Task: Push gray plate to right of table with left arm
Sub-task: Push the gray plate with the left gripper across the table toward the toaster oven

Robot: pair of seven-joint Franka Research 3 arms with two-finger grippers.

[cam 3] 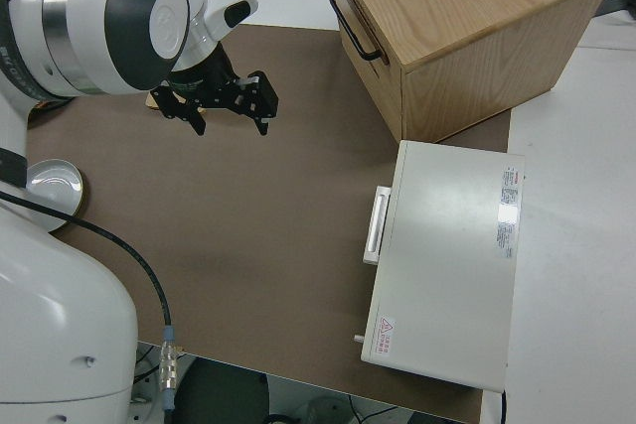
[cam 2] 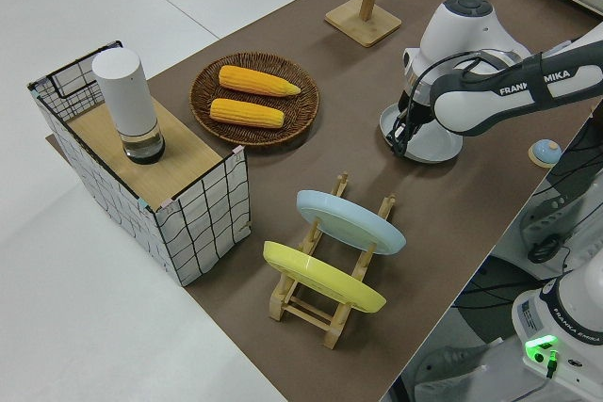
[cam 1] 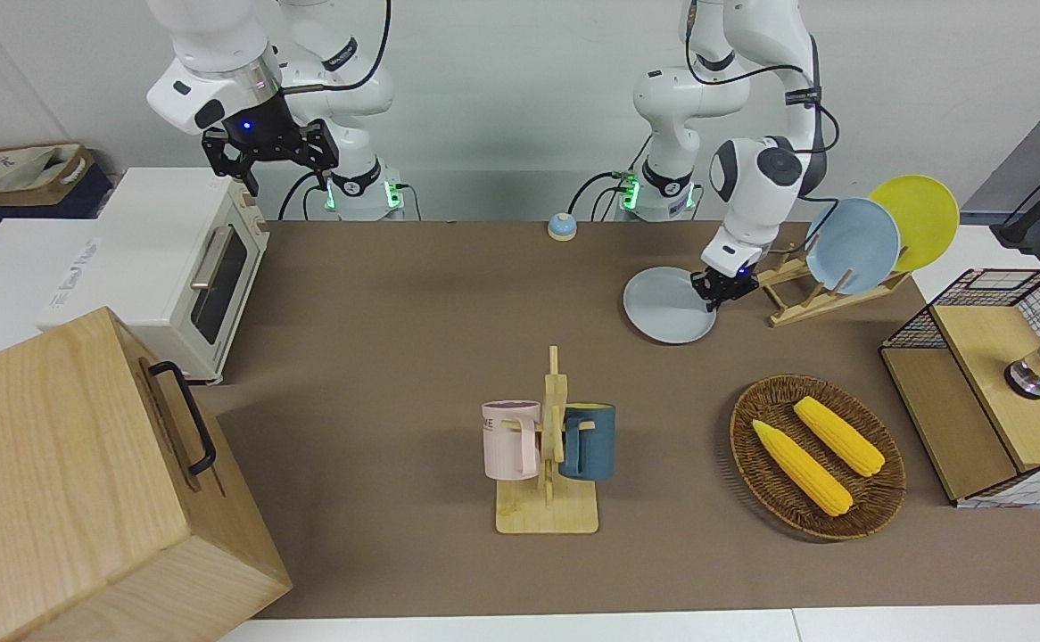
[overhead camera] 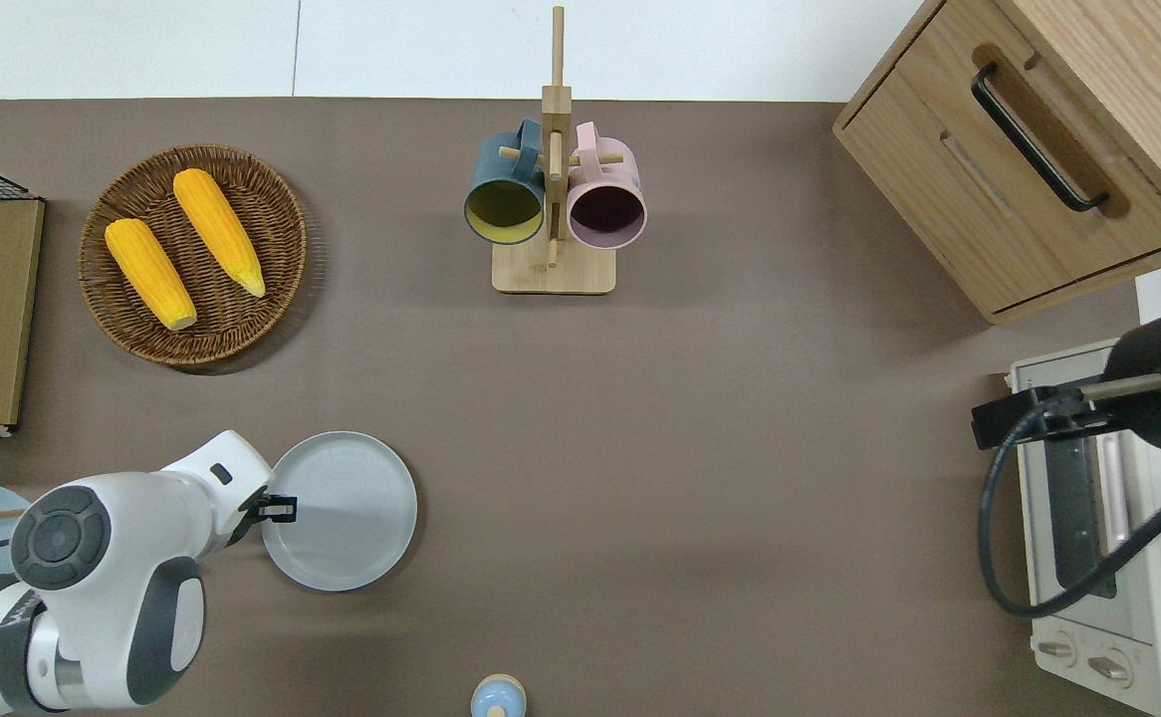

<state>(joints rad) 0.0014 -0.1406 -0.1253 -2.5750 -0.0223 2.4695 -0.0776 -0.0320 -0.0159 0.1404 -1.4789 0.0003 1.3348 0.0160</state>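
Left tool at gray plate rim; fingers unclear.

We see a plain pale wall where the robots stand. A white counter adjoins the right arm's end of the table, with a cardboard box nearer the wall. White surface borders the table's edge farthest from the robots. Light is even.
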